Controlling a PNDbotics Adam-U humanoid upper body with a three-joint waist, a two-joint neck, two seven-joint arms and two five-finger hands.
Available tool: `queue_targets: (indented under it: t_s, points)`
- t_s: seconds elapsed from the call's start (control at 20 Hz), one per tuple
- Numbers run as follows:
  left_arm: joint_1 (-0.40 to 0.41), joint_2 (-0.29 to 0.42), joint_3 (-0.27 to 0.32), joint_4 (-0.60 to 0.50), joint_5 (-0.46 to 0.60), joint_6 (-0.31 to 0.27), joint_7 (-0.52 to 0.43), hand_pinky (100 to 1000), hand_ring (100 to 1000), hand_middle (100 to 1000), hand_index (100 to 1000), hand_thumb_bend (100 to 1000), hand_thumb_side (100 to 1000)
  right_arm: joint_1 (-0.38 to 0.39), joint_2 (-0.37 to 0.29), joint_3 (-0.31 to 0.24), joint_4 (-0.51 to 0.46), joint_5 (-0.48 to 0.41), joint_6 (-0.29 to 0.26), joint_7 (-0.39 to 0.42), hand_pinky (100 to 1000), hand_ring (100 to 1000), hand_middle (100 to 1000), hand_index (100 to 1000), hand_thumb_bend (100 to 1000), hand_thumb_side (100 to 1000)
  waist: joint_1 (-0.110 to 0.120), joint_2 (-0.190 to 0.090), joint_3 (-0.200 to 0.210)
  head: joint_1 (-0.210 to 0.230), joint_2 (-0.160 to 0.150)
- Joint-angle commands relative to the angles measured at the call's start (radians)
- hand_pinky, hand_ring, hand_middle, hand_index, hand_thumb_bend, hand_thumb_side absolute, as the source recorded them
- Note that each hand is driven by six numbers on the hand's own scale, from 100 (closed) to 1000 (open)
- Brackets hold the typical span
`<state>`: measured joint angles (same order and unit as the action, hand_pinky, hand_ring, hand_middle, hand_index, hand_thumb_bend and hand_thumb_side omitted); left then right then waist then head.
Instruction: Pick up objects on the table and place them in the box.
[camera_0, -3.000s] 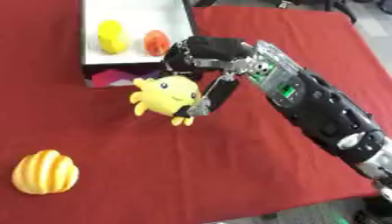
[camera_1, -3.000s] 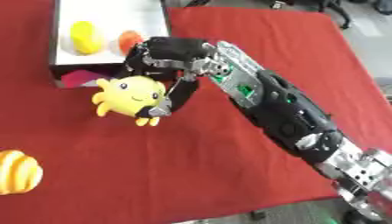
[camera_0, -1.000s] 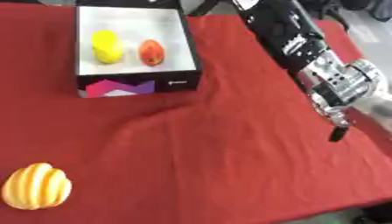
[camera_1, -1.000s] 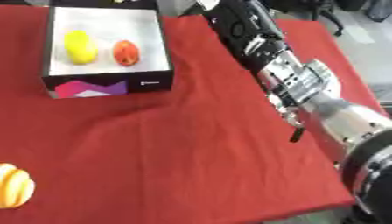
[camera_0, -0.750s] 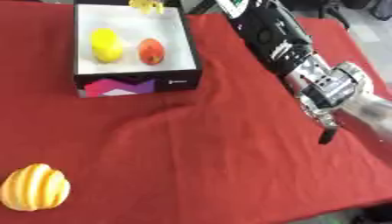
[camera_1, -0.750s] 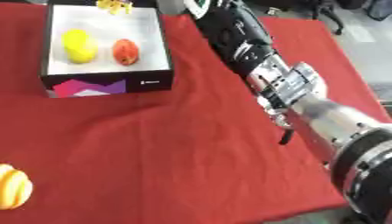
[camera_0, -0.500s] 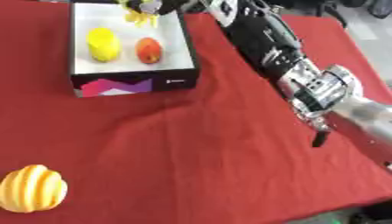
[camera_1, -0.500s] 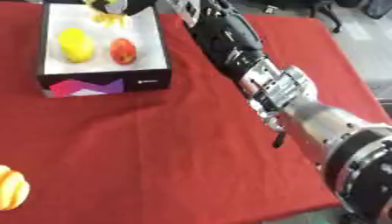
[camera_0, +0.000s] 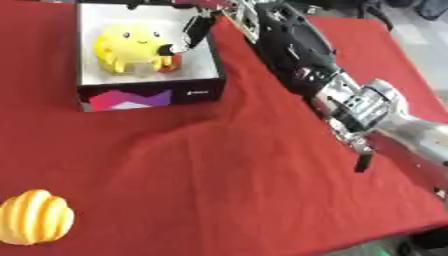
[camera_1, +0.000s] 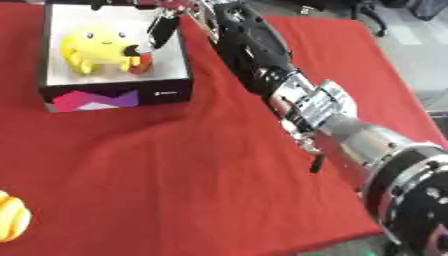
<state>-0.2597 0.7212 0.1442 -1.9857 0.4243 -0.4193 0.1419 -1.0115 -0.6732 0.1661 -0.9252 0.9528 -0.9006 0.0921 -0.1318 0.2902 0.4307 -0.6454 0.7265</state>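
Observation:
A yellow plush toy with a smiling face (camera_0: 127, 46) sits inside the white-lined box (camera_0: 147, 94) at the far left of the red table. My right hand (camera_0: 198, 30) reaches over the box's far right corner, its dark fingers (camera_0: 166, 50) curled down against the toy's right side and no longer pinching it. A small orange-red object (camera_1: 143, 62) shows only partly beside the toy. A round yellow-orange ribbed object (camera_0: 33, 223) lies at the near left corner of the table. My left hand shows in no view.
My right arm (camera_0: 350, 100) stretches diagonally from the lower right across the table to the box. The red cloth (camera_0: 219, 175) covers the table, whose near edge and right edge are in view.
The right hand has lowered the yellow plush toy from above the box's far rim down into the box, covering the yellow object there. The camera has shifted too.

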Motion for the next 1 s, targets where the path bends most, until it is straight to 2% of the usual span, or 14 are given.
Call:
queue_targets:
  t_s: [0.05,0.1,0.25,0.45,0.55,0.75,1.0]
  points:
    - [0.001,0.025,0.011,-0.014,-0.005,0.003,0.015,865,858,786,814,100,614,-0.016,-0.045,-0.017,-0.027,-0.041,-0.006,-0.007,890,882,816,920,439,339,-0.003,-0.017,-0.004,-0.005,0.002]
    - [0.004,0.025,0.012,-0.014,-0.005,0.004,0.022,865,858,786,814,100,614,-0.013,-0.048,-0.019,-0.028,-0.064,-0.006,-0.007,888,881,815,922,442,337,-0.003,-0.019,-0.006,-0.004,0.004]
    - [0.014,0.028,0.017,-0.014,-0.007,0.006,0.039,865,858,786,815,100,615,-0.006,-0.060,-0.032,-0.026,-0.157,-0.006,0.002,883,876,819,927,428,213,-0.003,-0.026,-0.013,0.000,0.007]
    - [0.031,0.029,0.022,-0.014,-0.012,0.009,0.055,865,858,786,815,100,616,0.002,-0.088,-0.039,-0.064,-0.349,0.021,0.028,863,855,811,925,412,100,-0.001,-0.036,-0.026,0.001,0.013]
    - [0.036,0.029,0.023,-0.014,-0.014,0.010,0.060,865,858,785,815,100,616,0.008,-0.101,-0.038,-0.099,-0.469,0.054,0.057,849,845,800,920,326,100,0.001,-0.039,-0.032,0.001,0.015]
    - [0.039,0.029,0.022,-0.014,-0.007,0.005,0.071,864,857,784,815,100,619,0.030,-0.133,-0.050,-0.177,-0.738,0.167,0.152,813,815,768,897,100,100,0.005,-0.045,-0.043,0.009,0.016]
    - [0.065,0.029,0.028,-0.014,-0.012,0.007,0.072,865,857,784,814,100,618,0.110,-0.224,-0.094,-0.311,-1.103,0.340,0.219,785,787,718,852,100,100,0.012,-0.059,-0.071,0.034,0.025]
